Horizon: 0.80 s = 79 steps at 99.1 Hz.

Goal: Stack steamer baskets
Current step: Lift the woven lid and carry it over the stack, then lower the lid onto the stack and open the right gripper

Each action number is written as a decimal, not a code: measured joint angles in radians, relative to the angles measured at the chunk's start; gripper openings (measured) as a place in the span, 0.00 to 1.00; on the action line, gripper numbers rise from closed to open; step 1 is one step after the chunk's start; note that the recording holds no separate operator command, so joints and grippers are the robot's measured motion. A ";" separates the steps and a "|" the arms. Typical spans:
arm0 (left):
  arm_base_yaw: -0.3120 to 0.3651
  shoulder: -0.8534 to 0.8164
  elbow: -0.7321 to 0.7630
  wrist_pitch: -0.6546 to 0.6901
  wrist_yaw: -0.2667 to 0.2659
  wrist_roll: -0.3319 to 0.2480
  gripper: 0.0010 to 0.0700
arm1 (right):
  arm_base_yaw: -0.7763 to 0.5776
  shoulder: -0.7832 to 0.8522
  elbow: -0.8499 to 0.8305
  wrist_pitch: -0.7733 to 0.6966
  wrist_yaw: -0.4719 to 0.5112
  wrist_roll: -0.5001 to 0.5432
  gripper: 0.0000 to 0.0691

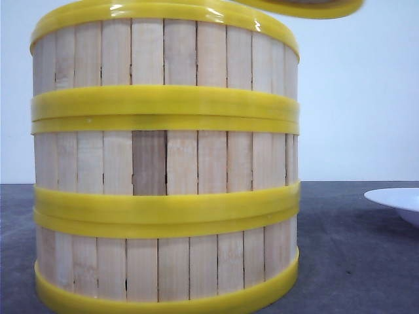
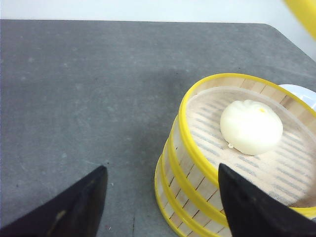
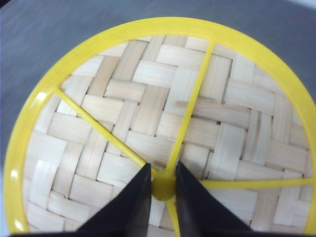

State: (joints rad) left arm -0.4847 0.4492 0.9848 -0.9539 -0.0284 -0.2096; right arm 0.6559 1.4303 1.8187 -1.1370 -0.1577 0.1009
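Observation:
Three steamer baskets (image 1: pixel 163 163) stand stacked one on another close in front, with pale slat walls and yellow bands. In the left wrist view the top basket (image 2: pixel 232 98) is uncovered and a white bun (image 2: pixel 251 126) lies on its cloth liner. My left gripper (image 2: pixel 162 168) is open and empty, above the table beside the stack. One of its fingers (image 2: pixel 247 207) hangs over the top rim. My right gripper (image 3: pixel 163 170) is shut on the yellow centre knob (image 3: pixel 163 186) of the woven lid (image 3: pixel 148 98). The lid's rim (image 1: pixel 308 8) shows above and right of the stack.
A white plate (image 1: pixel 399 199) sits on the dark grey table (image 1: pixel 353 261) to the right of the stack; its edge (image 2: pixel 301 94) shows behind the baskets in the left wrist view. A pale wall stands behind the table.

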 joint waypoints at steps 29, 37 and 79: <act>0.000 0.000 0.000 0.000 0.000 0.000 0.61 | 0.181 0.121 0.049 -0.064 0.058 -0.016 0.08; 0.000 0.000 0.000 0.000 0.000 0.000 0.61 | 0.203 0.152 0.049 -0.067 0.063 -0.021 0.08; 0.000 0.000 0.000 0.000 0.000 0.000 0.61 | 0.266 0.253 0.050 -0.070 0.109 -0.038 0.08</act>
State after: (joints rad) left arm -0.4847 0.4492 0.9848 -0.9543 -0.0284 -0.2096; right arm 0.9222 1.6833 1.8683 -1.2072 -0.0486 0.0628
